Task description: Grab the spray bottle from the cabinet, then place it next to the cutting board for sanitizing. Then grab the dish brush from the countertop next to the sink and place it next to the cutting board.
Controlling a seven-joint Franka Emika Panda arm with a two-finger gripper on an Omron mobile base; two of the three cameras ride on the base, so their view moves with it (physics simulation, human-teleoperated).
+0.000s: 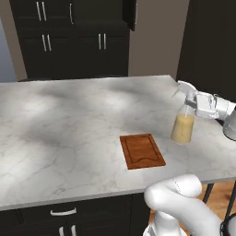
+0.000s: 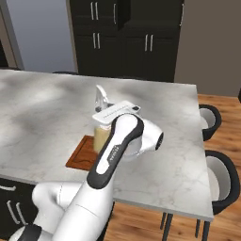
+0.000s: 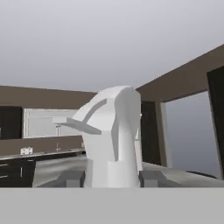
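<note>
Rendered frames, even soft lighting with no visible lamp; the white-marbled island slab point(image 1: 69, 124) is bright with broad, blurry grey shadow patches, no hard glare. The dark cabinet point(image 1: 76, 39) at the back is nearly black with little panel detail. All views are low-res and slightly soft; hand view is dim and hazy, sprayer head of the spray bottle point(image 3: 113, 135) evenly shaded, background blurry.
</note>
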